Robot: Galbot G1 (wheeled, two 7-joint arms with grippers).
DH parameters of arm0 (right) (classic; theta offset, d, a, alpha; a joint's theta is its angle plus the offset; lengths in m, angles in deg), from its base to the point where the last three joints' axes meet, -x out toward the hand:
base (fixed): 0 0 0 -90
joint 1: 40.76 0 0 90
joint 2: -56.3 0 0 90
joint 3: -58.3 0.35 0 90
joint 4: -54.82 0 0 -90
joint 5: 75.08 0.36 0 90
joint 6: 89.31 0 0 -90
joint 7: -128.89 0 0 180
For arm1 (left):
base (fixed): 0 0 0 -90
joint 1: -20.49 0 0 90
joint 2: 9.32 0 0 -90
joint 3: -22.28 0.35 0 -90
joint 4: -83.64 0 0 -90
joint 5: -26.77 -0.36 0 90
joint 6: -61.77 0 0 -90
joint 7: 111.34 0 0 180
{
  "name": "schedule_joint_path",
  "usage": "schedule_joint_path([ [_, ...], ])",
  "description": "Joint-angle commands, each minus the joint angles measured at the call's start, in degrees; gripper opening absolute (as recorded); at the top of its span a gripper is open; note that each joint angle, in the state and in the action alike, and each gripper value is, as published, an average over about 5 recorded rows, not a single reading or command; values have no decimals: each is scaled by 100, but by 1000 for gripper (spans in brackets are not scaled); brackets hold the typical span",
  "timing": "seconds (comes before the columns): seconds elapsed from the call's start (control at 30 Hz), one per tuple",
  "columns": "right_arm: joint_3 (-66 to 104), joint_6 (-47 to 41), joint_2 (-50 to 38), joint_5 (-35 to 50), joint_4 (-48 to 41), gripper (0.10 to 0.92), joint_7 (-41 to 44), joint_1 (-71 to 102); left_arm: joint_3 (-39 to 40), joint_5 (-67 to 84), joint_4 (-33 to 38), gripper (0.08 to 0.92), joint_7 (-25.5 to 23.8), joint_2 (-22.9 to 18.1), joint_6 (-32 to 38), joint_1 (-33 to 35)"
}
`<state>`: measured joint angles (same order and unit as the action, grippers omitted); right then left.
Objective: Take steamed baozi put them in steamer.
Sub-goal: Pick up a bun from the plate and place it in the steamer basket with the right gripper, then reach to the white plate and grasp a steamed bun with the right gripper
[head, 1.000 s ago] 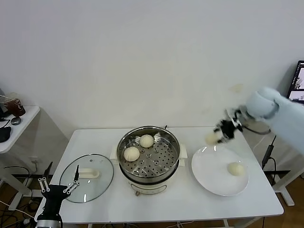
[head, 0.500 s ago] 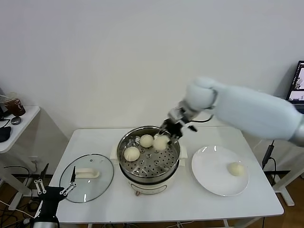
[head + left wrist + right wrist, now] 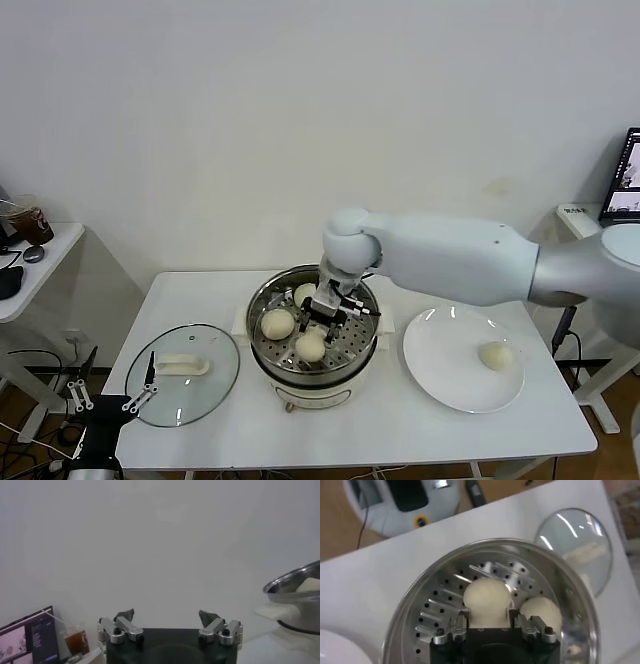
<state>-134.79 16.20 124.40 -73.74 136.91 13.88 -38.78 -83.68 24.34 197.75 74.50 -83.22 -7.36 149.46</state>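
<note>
Head view shows the right gripper (image 3: 322, 320) reaching down into the steamer (image 3: 262, 300), which stands at the middle of the white table (image 3: 400, 420). Its fingers pinch a steamed baozi (image 3: 311, 345) from both sides, low over the perforated tray (image 3: 345, 345) at about the tray's 6 o'clock. A second baozi (image 3: 277, 323) lies on the tray at roughly 9 o'clock, and a third baozi (image 3: 303, 294) sits toward 12 o'clock, partly hidden behind the gripper. The fourth baozi (image 3: 495, 355) rests on the flat white plate (image 3: 440, 370), at about 3 o'clock of the plate; the plate sits just beside the steamer at its 3 o'clock. At the steamer's 9 o'clock the round glass lid (image 3: 205, 385) lies on the table, white handle (image 3: 182, 365) up.

The right wrist view looks straight down on the held bun (image 3: 487, 600) between the two metal fingers (image 3: 461, 625), with a neighbouring bun (image 3: 542, 611) touching or nearly touching it on the holed tray (image 3: 437, 615); whether the held bun rests on the tray cannot be told.

The left gripper (image 3: 112, 400) hangs parked higher than the table top, at its left edge by the lid, its jaws spread wide with nothing between them, as the left wrist view also shows (image 3: 170, 625).
</note>
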Motion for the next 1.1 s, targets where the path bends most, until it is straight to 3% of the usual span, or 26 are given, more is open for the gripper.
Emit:
schedule_joint_path([
  [0.03,-188,745,298,-641,-147,475,11,199,-13,1,-26,823,1,3,10,5],
  [0.27,-153,790,268,-608,-155,488,-4,176,-7,8,-44,823,-1,-4,15,-10],
  [0.6,616,604,-400,-506,-190,744,245,-359,-12,29,-17,823,-6,13,2,-20],
  [0.73,1013,-93,-1142,-289,-144,813,476,-561,-20,50,-1,823,-14,57,-16,-57],
  [0.93,1240,-1834,-2665,427,185,822,757,-503,-19,84,-28,823,-25,146,-18,-119],
  [1.1,1638,-2676,-3852,210,220,823,836,170,58,73,-79,823,-31,191,-18,-185],
])
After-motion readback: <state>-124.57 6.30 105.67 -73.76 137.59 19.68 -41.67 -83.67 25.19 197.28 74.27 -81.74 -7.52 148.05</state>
